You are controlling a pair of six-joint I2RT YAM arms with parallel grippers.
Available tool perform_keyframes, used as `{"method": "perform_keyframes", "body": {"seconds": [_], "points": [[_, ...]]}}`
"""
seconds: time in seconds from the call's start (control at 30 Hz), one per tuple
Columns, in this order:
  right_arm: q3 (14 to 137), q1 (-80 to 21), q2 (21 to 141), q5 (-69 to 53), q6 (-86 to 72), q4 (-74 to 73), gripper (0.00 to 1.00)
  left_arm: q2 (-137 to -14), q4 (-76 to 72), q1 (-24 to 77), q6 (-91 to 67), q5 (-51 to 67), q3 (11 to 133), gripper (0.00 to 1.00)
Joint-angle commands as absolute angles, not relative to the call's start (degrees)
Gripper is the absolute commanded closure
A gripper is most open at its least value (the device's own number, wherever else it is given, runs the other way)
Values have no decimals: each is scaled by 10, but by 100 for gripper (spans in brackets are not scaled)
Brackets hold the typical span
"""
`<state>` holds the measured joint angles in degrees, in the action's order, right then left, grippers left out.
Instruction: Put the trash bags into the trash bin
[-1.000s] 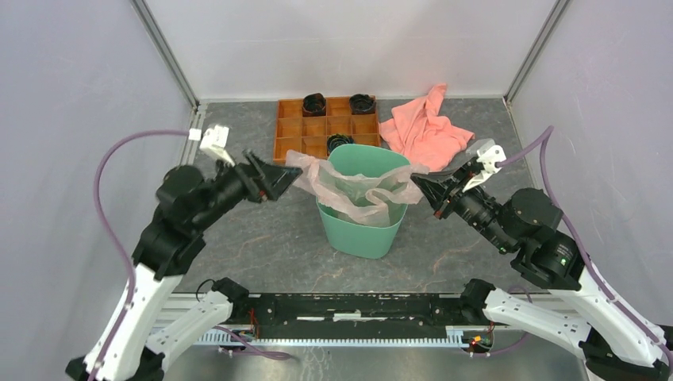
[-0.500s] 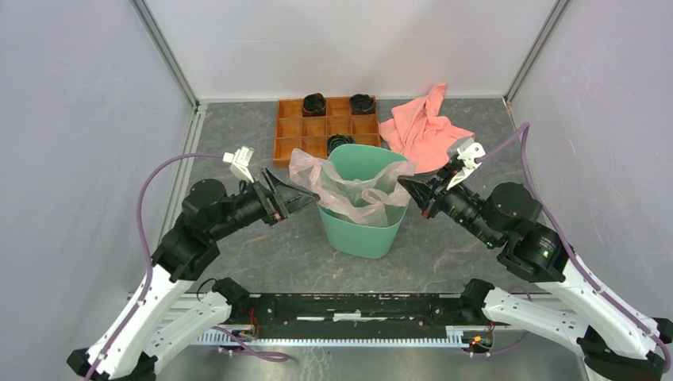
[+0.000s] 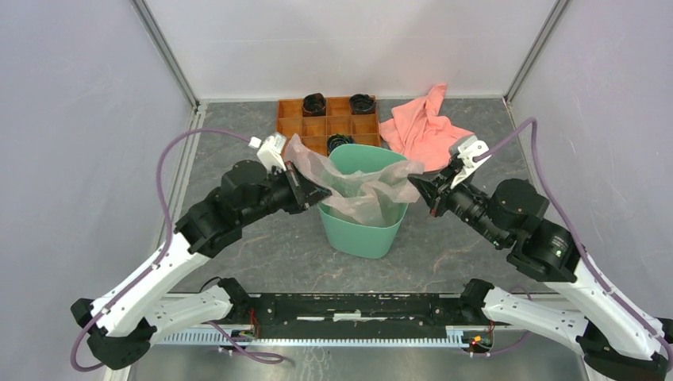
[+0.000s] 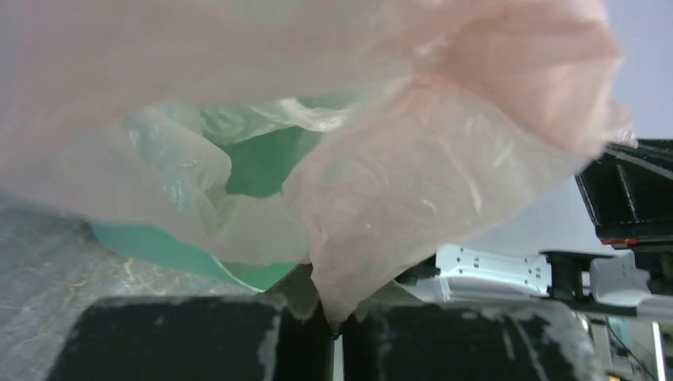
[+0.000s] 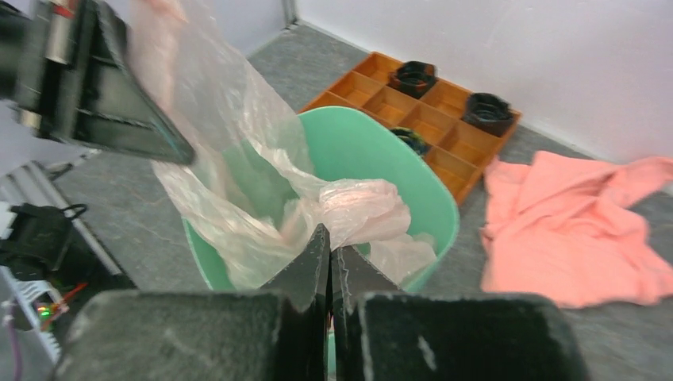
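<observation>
The left tool [image 3: 308, 190] has its two fingers pressed together on a fold of the trash bag [image 3: 361, 194]. In the left wrist view the pale pink film runs down to a point right in the seam between them. The right tool [image 3: 418, 183] is likewise closed tight, pinching the opposite edge of the bag just over the right side of the rim. Between the two tools the bag hangs spread across the mouth of the trash bin [image 3: 361, 234]. Its middle sags down inside the green walls, and its left edge is lifted above and slightly outside the rim.

The bin stands upright near the middle of the counter [image 3: 254, 238], which is a dark grey, marbled surface. Just behind it lies an orange compartmented tray [image 3: 290, 132]. Black round pieces [image 3: 314, 104] sit in two of its back compartments, and a third sits in a front one, partly hidden by the bin's rim. To the right of the tray a salmon-pink towel [image 3: 424, 127] lies crumpled on the counter. Plain pale walls [image 3: 341, 40] close in the space on three sides.
</observation>
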<state>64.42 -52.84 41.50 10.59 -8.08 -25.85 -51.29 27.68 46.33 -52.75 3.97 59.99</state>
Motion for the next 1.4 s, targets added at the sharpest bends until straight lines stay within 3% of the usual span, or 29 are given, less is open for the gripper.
{"method": "perform_keyframes", "body": {"seconds": [0.0, 0.1, 0.23, 0.43, 0.53, 0.67, 0.83, 1.13, 1.27, 1.37], "points": [[736, -528, 420, 197, -6, -378, 99, -498, 359, 464, -442, -66, 685, 98], [760, -529, 409, 206, -4, -430, 99, -466, 358, 464, -440, -56, 670, 98], [753, -528, 378, 204, -12, -459, 96, -385, 259, 464, -481, 36, 561, 98], [725, -528, 360, 278, -36, -499, 82, -279, 171, 464, -551, 113, 429, 98], [718, -528, 363, 312, -90, -516, 62, -252, 153, 464, -566, 122, 407, 98], [711, -528, 366, 212, -152, -525, 24, -258, 116, 464, -579, 136, 392, 98], [703, -528, 331, 112, -223, -515, 3, -295, 102, 464, -568, 160, 398, 98], [588, -528, 279, -50, -329, -355, 2, -277, 96, 464, -564, 134, 387, 98], [507, -528, 262, -14, -372, -227, 2, -280, 93, 464, -568, 136, 381, 98], [484, -528, 272, 81, -381, -167, 2, -273, 87, 464, -576, 136, 372, 98]]}}
